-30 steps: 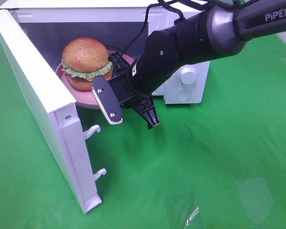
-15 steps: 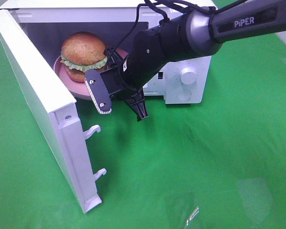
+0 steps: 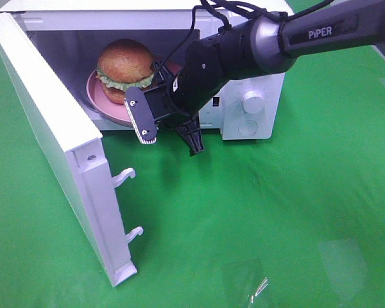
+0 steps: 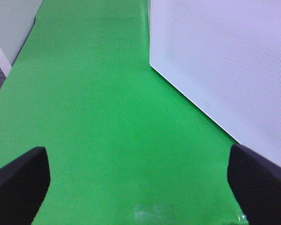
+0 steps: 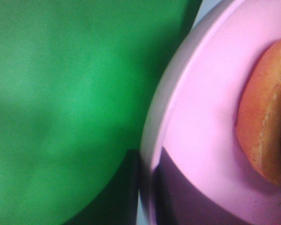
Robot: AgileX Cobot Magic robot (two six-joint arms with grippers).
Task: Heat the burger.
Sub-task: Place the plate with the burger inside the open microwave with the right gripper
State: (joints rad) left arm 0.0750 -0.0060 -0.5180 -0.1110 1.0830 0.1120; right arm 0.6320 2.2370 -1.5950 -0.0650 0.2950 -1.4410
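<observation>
Your right claw (image 3: 159, 110) is closed tight on the near rim of the pink plate (image 3: 106, 102) and has nothing else in its grip. On that plate sits the burger (image 3: 125, 64), upright, already within the white microwave (image 3: 260, 125) cavity, while the plate's front edge lies about at the opening. To the left, the microwave door (image 3: 51, 128) stands swung wide, and two knobs (image 3: 252, 101) face you on the right panel. Green cloth (image 3: 276, 224) covers the table. Your left claw (image 4: 138, 187) hangs over that cloth beside the door, jaws spread wide and empty.
</observation>
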